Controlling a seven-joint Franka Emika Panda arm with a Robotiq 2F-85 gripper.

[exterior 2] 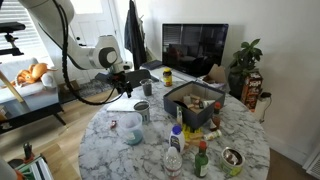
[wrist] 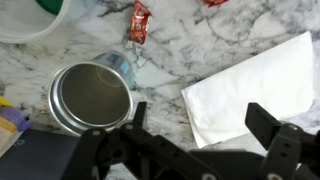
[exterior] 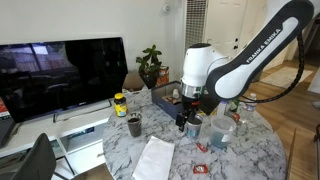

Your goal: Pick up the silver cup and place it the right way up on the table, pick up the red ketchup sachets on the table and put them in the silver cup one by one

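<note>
The silver cup stands upright on the marbled table, its dark inside showing in the wrist view. It also shows in an exterior view. One red ketchup sachet lies flat on the table beyond the cup. Another sachet is cut off by the top edge. A sachet also shows in an exterior view. My gripper is open and empty. It hovers above the table just beside the cup and over the napkin's edge. It shows in both exterior views.
A white napkin lies beside the cup. A clear plastic cup stands past the silver cup. A dark cup and a yellow jar stand farther off. A dark box of items and several bottles crowd the table's other side.
</note>
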